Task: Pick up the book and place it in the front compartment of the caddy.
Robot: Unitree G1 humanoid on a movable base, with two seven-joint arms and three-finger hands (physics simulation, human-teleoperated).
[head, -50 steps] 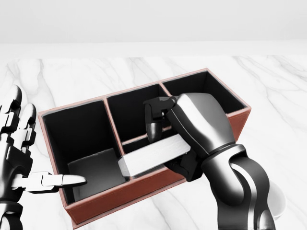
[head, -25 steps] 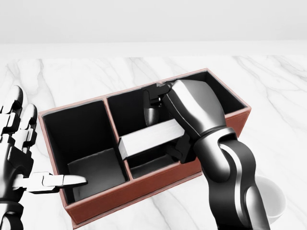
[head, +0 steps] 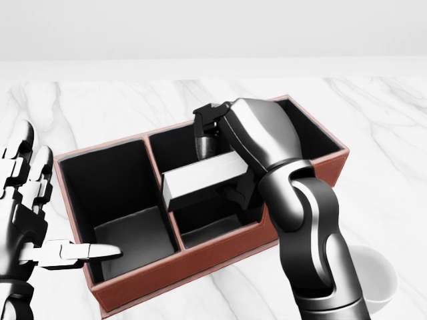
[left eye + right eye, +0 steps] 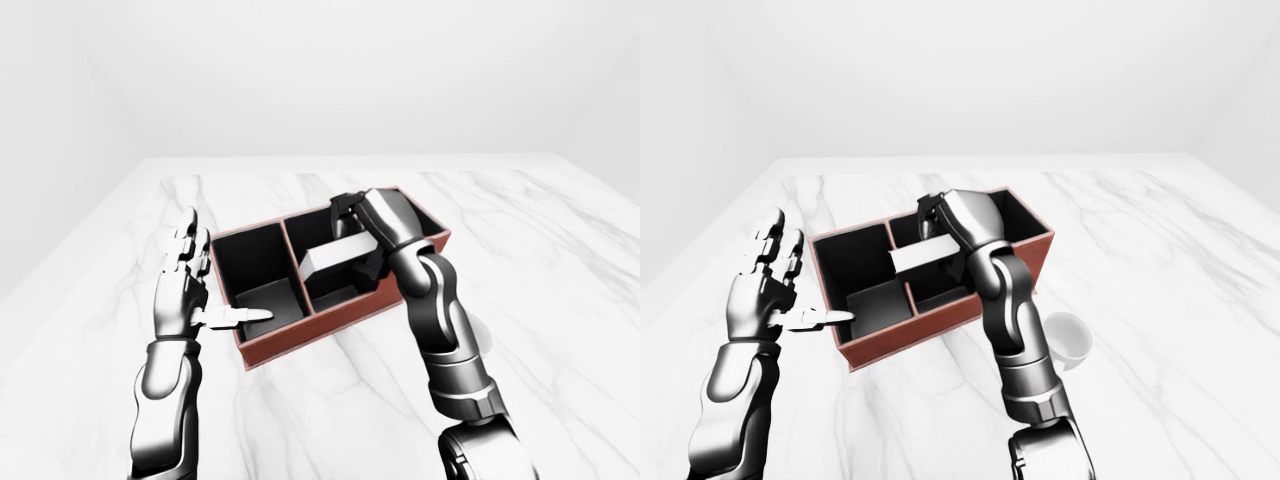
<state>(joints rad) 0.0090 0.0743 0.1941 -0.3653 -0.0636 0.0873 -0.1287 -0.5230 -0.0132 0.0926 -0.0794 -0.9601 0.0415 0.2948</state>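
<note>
gripping the book (image 3: 200, 177) over the caddy (image 3: 180, 263) at frame centre, the right hand (image 3: 243, 143) stays clamped; left hand (image 3: 27, 207) spread at lower left.

The tabletop (image 3: 100, 107) is glossy white veined marble, the caddy (image 3: 173, 270) matt reddish leather lined black, the book (image 3: 200, 179) plain matt grey, the arms polished metal.
</note>
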